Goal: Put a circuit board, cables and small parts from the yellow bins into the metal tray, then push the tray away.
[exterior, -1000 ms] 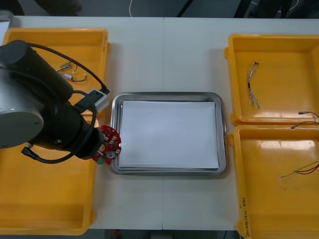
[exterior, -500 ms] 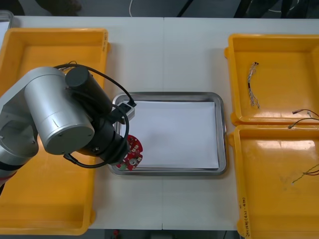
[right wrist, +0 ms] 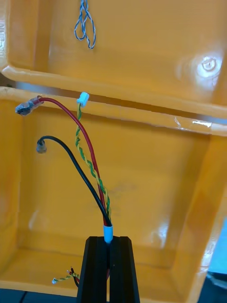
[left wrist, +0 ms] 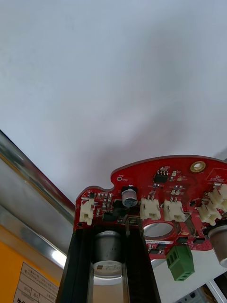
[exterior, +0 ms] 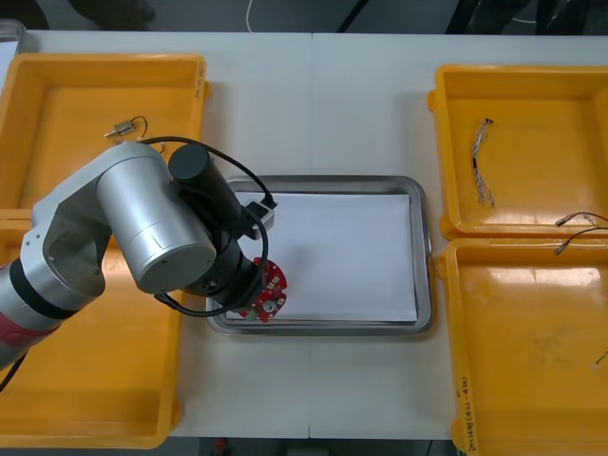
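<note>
Now the left gripper (left wrist: 109, 236), clamped on the edge of a red board (exterior: 265, 293), holds it at the tray's (exterior: 424, 247) near-left corner, over the white liner (exterior: 332, 247). Meanwhile the right gripper (right wrist: 109, 244), pinched tight on cables (right wrist: 94, 175), hangs above a bin (right wrist: 156, 156).

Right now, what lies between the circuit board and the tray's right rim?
Front view: only bare white lining from circuit board to metal tray rim.
</note>
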`<state>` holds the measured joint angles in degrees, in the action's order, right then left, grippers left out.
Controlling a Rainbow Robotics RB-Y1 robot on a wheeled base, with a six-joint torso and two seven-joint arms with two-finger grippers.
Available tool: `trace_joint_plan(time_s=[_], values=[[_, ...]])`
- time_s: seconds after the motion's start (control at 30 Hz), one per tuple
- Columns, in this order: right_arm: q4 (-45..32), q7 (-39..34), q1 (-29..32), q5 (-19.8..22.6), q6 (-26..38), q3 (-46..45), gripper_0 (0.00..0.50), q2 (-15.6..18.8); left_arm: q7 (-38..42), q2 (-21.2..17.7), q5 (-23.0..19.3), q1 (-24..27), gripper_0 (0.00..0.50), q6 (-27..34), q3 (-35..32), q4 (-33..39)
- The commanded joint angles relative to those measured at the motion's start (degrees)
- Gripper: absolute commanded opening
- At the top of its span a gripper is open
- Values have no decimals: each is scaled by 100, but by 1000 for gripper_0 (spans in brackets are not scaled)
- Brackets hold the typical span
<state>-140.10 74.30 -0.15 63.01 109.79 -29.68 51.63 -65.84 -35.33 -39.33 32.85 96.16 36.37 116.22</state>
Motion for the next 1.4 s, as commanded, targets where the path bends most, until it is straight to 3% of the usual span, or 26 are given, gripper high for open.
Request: trace_joint_plan(time_s=[0.03, 0.43, 0.63, 1.23, 1.33, 1.37, 1.4], values=[[-184, 735, -213, -34, 21, -91, 0, 233, 537, 114, 83, 222, 2, -142, 107, -47], [-184, 1720, -354, 89, 21, -126, 0, 233, 563, 114, 224, 222, 1, -555, 265, -249], [-228, 1790, -653, 326, 21, -108, 0, 242, 563, 114, 250, 222, 3, -722, 336, -390], [-606, 1966, -670, 379, 21, 76, 0, 242, 563, 79, 294, 204, 6, -783, 336, -451], [-641, 1992, -670, 370, 21, 94, 0, 233, 572, 79, 286, 204, 168, -775, 336, -451], [-668, 2010, -670, 353, 21, 112, 0, 233, 581, 79, 294, 213, 353, -783, 336, -451], [-685, 2010, -670, 353, 21, 112, 0, 233, 590, 79, 294, 213, 414, -783, 336, -451]])
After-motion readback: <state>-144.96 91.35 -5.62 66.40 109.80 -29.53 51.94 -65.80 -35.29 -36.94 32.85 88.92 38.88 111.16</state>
